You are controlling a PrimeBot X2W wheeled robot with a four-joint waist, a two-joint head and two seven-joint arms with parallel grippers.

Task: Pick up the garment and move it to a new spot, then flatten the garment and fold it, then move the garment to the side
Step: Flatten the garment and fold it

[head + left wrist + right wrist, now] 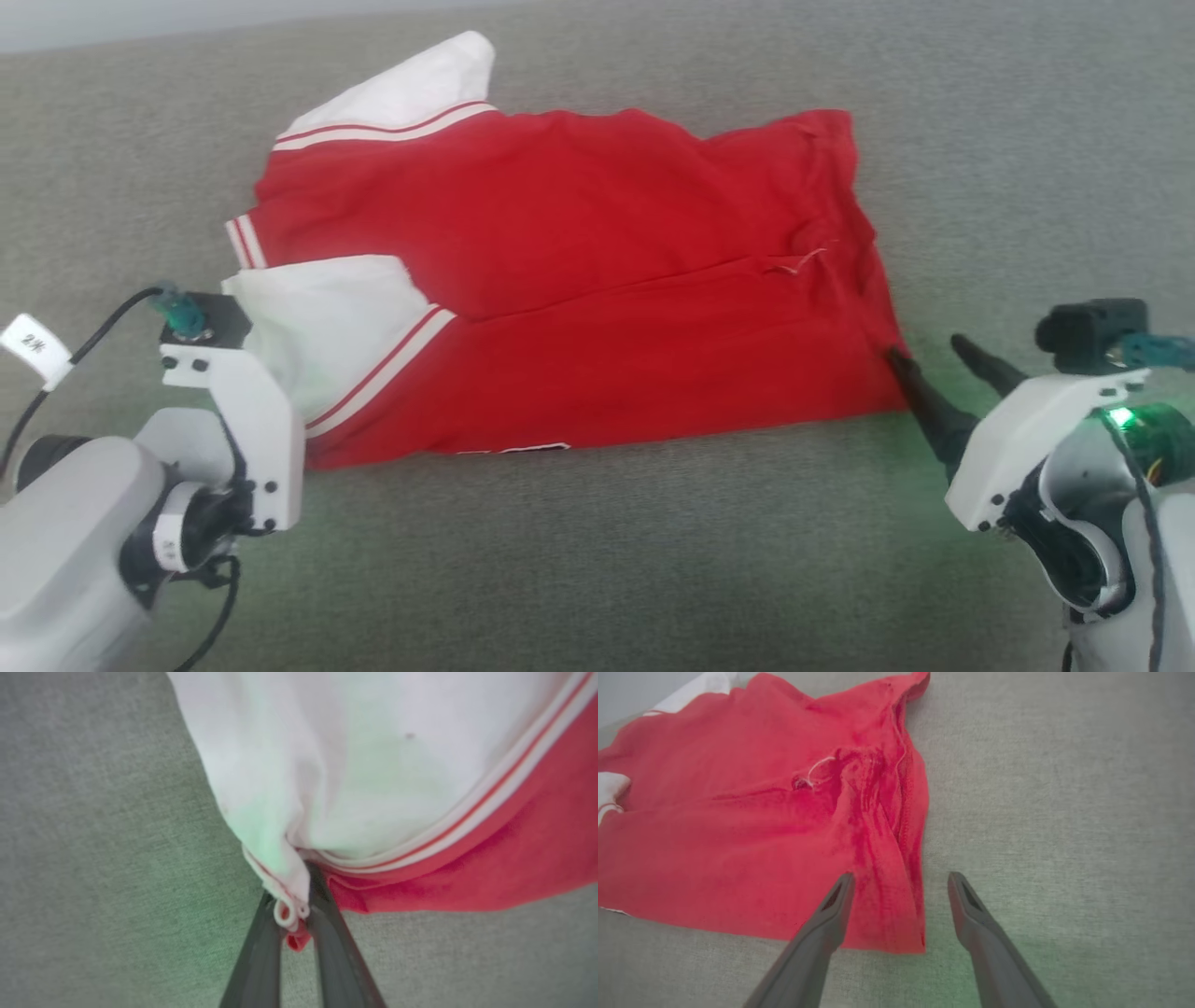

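The garment point(607, 280) lies on the grey surface point(597, 560), doubled over along its length. Its white sleeves are toward the left fingers and its red bottom hem is toward the right fingers.

The left fingers point(317, 886) are clamped on a small bunch of cloth. A rolled white sleeve edge and a nub of red fabric sit between them, close to the tips. The right fingers point(838, 900) stand apart and hold nothing. They straddle the near hem corner, one finger over the red cloth and the other just outside it above bare surface. Whether either tip touches down cannot be told.

The weak point seems to be the left pinch. It looks shallow, so a lift or tug could pull the cloth out from between the tips. It may also hold only some of the layers, and then the rest would sag and the fold would open.

On the right, closing from this position could catch only the top layer or the hem's edge. It could also simply push the corner into a heap, as cloth is already gathered in ridges just ahead of those fingers.

If the left side moves before the right has a hold, the garment would likely drag and twist across the surface.
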